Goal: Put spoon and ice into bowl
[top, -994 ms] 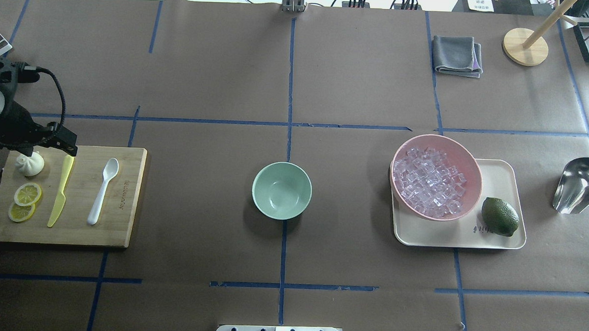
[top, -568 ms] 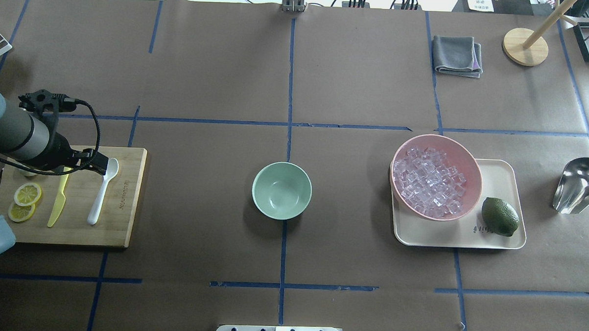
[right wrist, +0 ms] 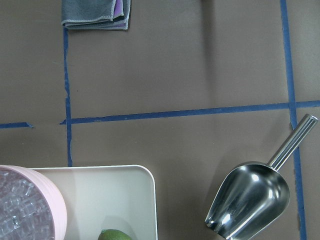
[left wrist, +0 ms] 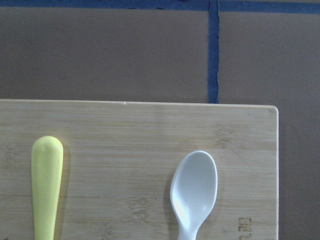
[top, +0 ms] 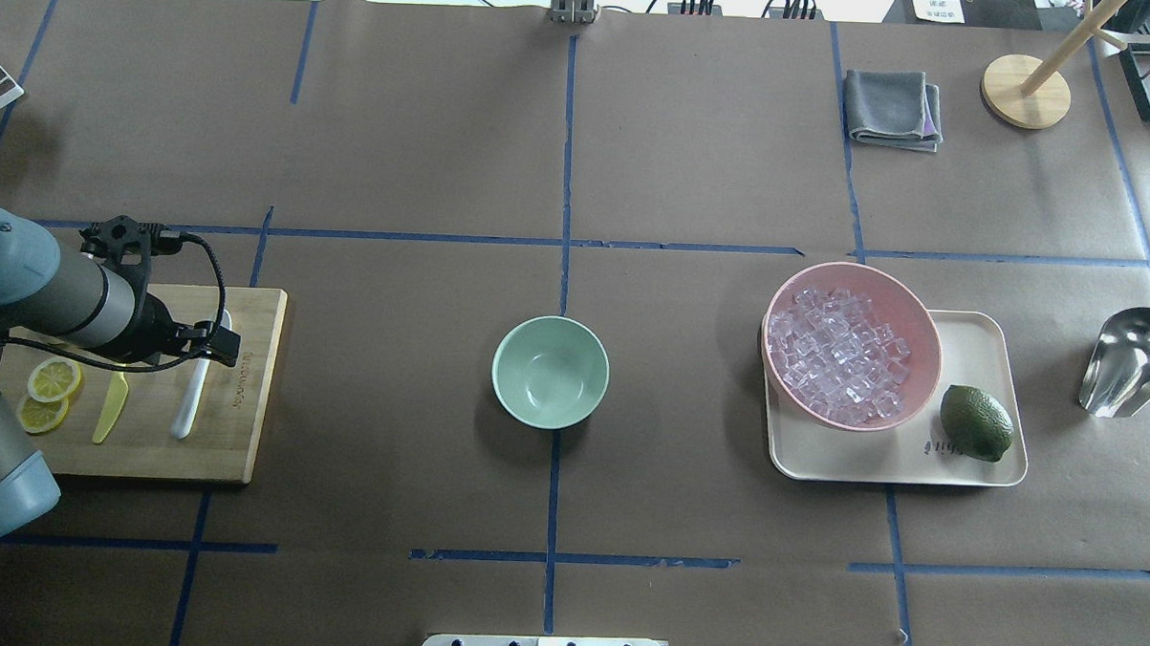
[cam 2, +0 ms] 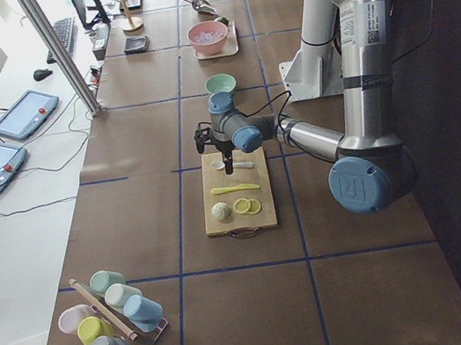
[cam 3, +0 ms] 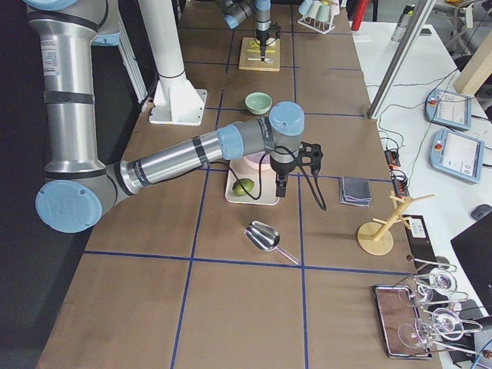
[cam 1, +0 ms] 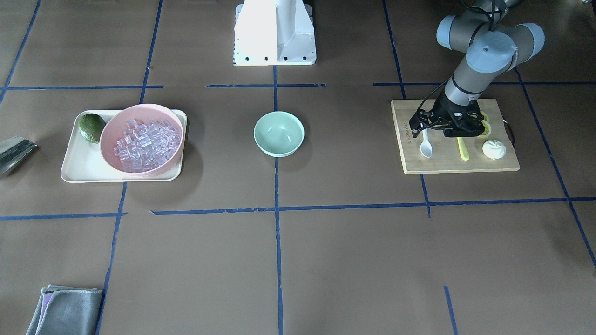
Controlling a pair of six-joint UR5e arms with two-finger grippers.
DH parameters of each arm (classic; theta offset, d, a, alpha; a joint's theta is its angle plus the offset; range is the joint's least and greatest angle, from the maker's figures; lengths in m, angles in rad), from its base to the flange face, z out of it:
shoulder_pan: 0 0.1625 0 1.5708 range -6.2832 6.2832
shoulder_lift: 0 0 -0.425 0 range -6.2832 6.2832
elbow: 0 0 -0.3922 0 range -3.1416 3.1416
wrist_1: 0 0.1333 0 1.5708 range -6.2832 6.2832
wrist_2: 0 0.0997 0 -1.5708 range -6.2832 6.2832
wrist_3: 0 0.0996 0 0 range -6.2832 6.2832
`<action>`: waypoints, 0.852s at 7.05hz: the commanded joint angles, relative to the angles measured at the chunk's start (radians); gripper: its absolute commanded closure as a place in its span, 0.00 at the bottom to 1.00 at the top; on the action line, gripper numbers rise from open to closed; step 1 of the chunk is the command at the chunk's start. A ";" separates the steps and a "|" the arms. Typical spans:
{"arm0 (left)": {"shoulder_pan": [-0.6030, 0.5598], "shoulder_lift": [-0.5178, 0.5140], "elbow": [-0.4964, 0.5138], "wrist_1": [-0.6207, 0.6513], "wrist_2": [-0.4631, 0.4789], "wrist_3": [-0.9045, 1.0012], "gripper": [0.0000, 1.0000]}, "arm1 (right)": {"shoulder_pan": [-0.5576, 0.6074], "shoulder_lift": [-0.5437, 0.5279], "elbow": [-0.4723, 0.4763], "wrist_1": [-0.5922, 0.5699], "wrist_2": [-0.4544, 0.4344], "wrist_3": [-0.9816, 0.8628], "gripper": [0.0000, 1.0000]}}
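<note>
The white spoon (top: 187,397) lies on the wooden cutting board (top: 237,426), its scoop pointing away from the robot; it also shows in the left wrist view (left wrist: 194,192) and the front view (cam 1: 426,148). My left gripper (top: 217,345) hangs over the spoon's scoop end; I cannot tell whether it is open or shut. The mint-green bowl (top: 549,371) stands empty at the table's middle. The ice (top: 837,356) fills the pink bowl (top: 854,269). My right gripper (cam 3: 278,189) hangs beside the pink bowl's tray and shows only in the right side view, so I cannot tell its state.
A yellow knife (top: 110,412), lemon slices (top: 54,379) and a white bun (cam 1: 493,149) share the board. A lime (top: 975,422) sits on the cream tray (top: 971,351). A metal scoop (top: 1130,362) lies right of the tray. A grey cloth (top: 891,107) and a wooden stand (top: 1025,90) are at the far right.
My left arm has swung right across the cutting board, from above the bun to above the spoon's scoop. Nothing on the table has moved.
</note>
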 commanded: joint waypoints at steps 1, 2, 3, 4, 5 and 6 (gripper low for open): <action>0.005 -0.002 0.005 -0.005 -0.007 -0.002 0.10 | -0.008 0.005 0.006 -0.001 0.000 0.016 0.00; 0.005 -0.001 0.008 -0.001 -0.007 0.003 0.14 | -0.008 0.005 0.006 -0.001 -0.001 0.016 0.00; 0.005 -0.001 0.008 0.002 -0.007 0.003 0.17 | -0.008 0.005 0.007 -0.001 0.000 0.016 0.00; 0.005 -0.001 0.011 0.002 -0.007 0.006 0.24 | -0.008 0.007 0.009 -0.001 0.000 0.016 0.00; 0.005 -0.001 0.011 0.000 -0.008 0.007 0.34 | -0.008 0.007 0.015 -0.001 0.000 0.016 0.00; 0.005 0.001 0.011 0.000 -0.010 0.007 0.45 | -0.008 0.007 0.016 -0.001 0.000 0.016 0.00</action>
